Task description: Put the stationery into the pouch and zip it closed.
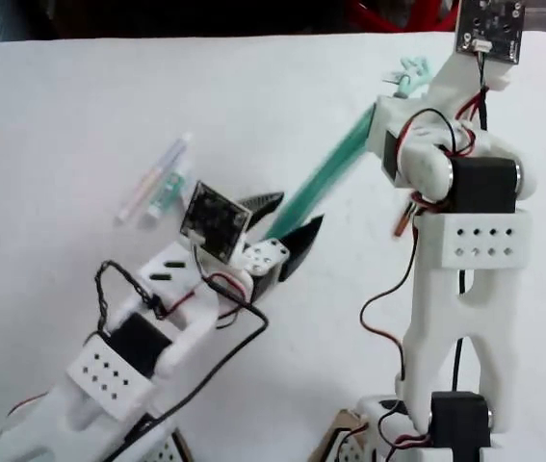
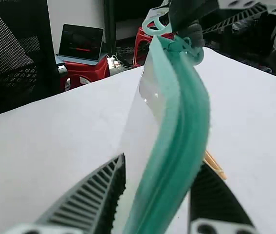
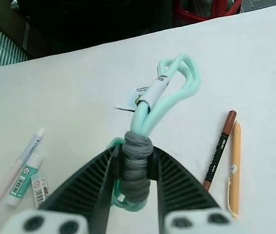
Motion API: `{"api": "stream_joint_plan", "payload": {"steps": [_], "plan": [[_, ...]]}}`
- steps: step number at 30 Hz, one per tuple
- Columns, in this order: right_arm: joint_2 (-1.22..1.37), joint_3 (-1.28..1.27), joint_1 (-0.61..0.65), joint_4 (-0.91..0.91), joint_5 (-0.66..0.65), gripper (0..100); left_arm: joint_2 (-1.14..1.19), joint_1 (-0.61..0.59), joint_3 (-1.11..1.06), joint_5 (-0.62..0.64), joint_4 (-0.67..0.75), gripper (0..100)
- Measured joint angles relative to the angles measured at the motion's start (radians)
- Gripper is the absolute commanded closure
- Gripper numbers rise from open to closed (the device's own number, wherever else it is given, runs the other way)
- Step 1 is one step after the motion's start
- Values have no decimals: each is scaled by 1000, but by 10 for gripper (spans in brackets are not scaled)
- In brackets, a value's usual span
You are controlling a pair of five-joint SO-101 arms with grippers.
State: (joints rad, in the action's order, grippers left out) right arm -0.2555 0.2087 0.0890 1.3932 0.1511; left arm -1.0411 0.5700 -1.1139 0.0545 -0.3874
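Black ribbed fingers of the left end effector (image 2: 162, 163) stand closest, one on each side of the near end of the pouch (image 2: 181, 112). They are open, with the pouch between them but not gripped. The pouch is teal along its zip edge with a clear wall. It stands on edge and stretches away from this end effector towards the other arm.

From the high view, the pouch (image 1: 335, 164) runs as a slanted strip across the middle of the white bench (image 1: 61, 106), between the left end effector (image 1: 297, 210) and the wrist of the right arm.

The right end effector (image 3: 137, 152) is clamped shut on the grey-wrapped base of the pull cord (image 3: 172, 83), a mint-green loop at the far end of the pouch.

Stationery lies out on the bench in two groups. A brown pen (image 3: 220, 151) and an orange pen (image 3: 234, 170) lie side by side, almost touching, near the right arm. A white pen (image 3: 23, 163) and a glue stick (image 3: 23, 181) lie together well apart from them on the other side of the pouch, with a small labelled piece (image 3: 40, 187) just beside the glue stick. In the high view this second group (image 1: 157, 183) sits just beyond the left arm's wrist camera.
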Motion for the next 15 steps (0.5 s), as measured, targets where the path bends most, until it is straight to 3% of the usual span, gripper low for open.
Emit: {"api": "stream_joint_plan", "payload": {"steps": [15], "plan": [[55, 3, -12, 0, 8, 981, 273, 5, -107, -58, 471, 922]]}}
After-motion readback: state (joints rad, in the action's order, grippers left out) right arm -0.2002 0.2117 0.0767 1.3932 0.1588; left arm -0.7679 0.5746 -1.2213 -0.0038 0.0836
